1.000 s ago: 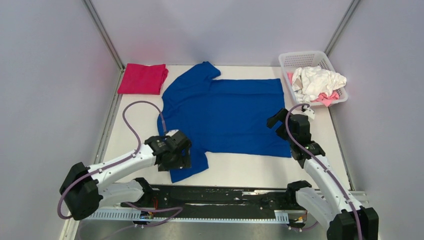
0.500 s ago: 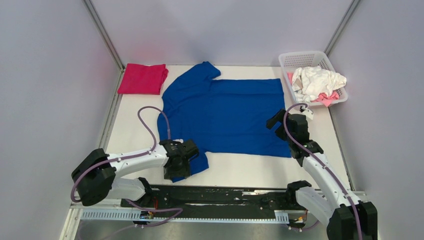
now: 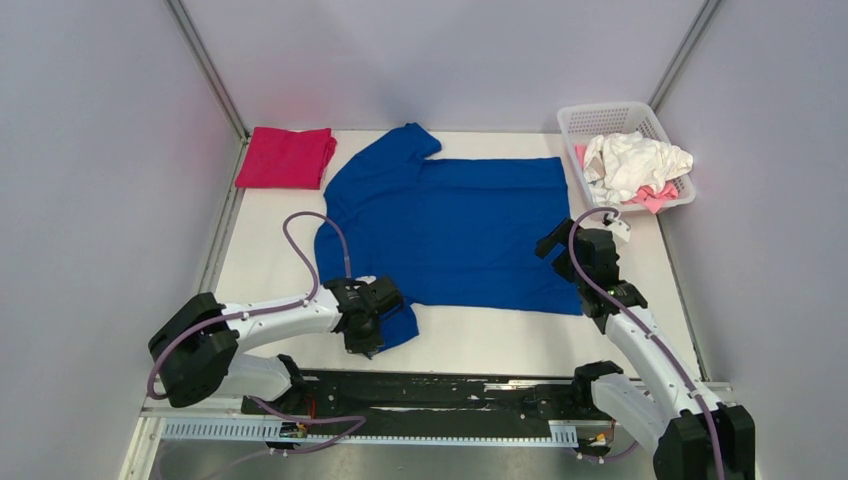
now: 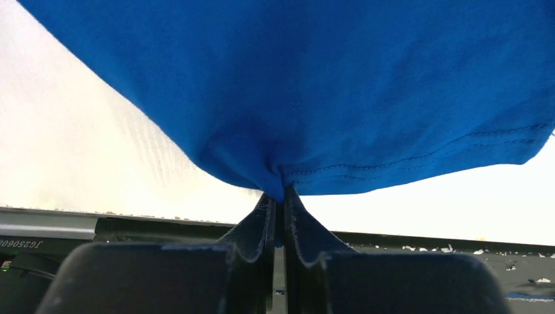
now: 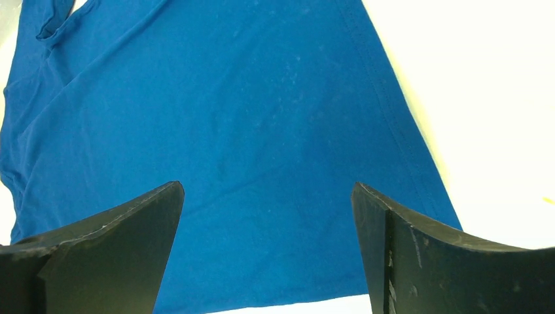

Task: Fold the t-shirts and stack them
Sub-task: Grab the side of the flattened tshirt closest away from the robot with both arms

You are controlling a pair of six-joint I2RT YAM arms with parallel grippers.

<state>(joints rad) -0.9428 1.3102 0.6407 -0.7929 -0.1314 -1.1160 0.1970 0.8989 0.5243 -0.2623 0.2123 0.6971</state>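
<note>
Basket [image 3: 577, 118], white lattice plastic, at far right corner of table [image 3: 265, 265]. Inside: crumpled white tee [image 3: 635, 160] heaped on top, pale pink tee [image 3: 655, 196] showing beneath at near end and along left wall. Contents piled above the rim.

Magenta tee [image 3: 287, 157] folded flat at far left corner, well apart from basket, just beside far sleeve of blue tee [image 3: 450, 225].

Blue tee spread flat across table centre, plain side up, collar end to the left, hem to the right near the basket. Near sleeve [image 3: 398, 325] bunched at near edge.

Left gripper [image 4: 278, 196] low over near edge of table, fingers together, clamped on a pinch of near sleeve; cloth gathered into a point at the fingertips [image 4: 265, 212] in left wrist view.

Right gripper [image 5: 268, 196] above hem-side near corner of blue tee, fingers wide apart, nothing between them; no contact with cloth discernible.

Purple cable [image 3: 300, 225] of left arm looped above table beside blue tee's left edge.
</note>
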